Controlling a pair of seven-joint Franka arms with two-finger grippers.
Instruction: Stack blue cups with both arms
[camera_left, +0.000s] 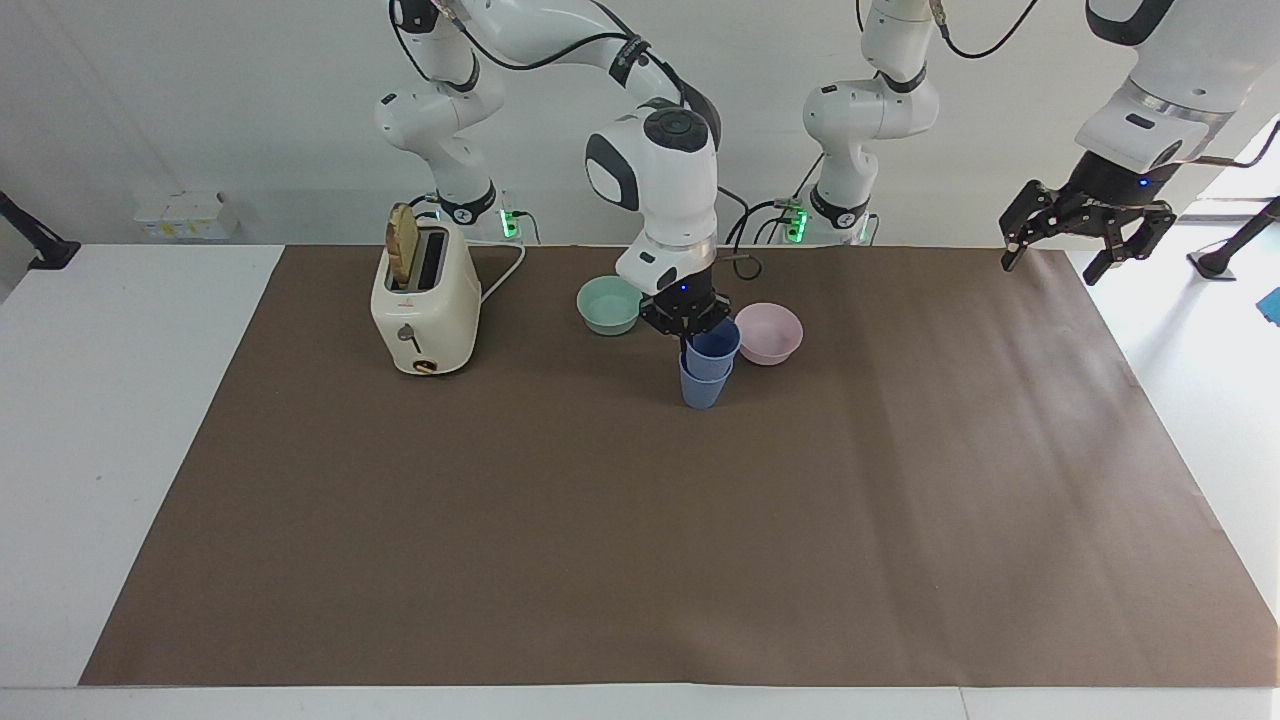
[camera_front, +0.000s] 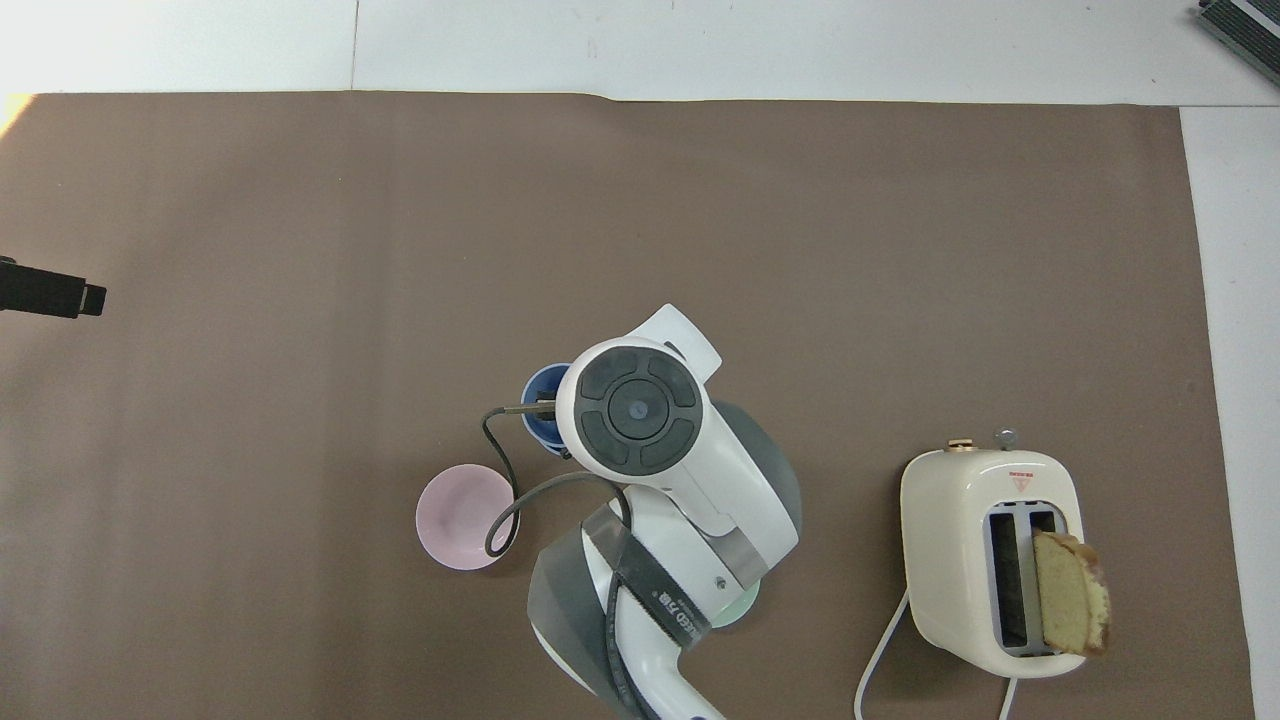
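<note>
Two blue cups stand near the middle of the brown mat. The lower blue cup (camera_left: 704, 386) rests on the mat, and the upper blue cup (camera_left: 714, 344) sits partly inside it, tilted a little. My right gripper (camera_left: 690, 330) is shut on the upper cup's rim, on the side nearer the robots. From overhead only a slice of the blue cup (camera_front: 540, 396) shows beside the right wrist; the right gripper itself is hidden there. My left gripper (camera_left: 1052, 262) hangs open and empty over the mat's corner at the left arm's end, with one fingertip (camera_front: 50, 291) showing overhead.
A pink bowl (camera_left: 769, 332) stands right beside the cups, toward the left arm's end. A teal bowl (camera_left: 609, 303) sits nearer the robots. A cream toaster (camera_left: 424, 300) with a bread slice in it stands toward the right arm's end, its cord trailing toward the robots.
</note>
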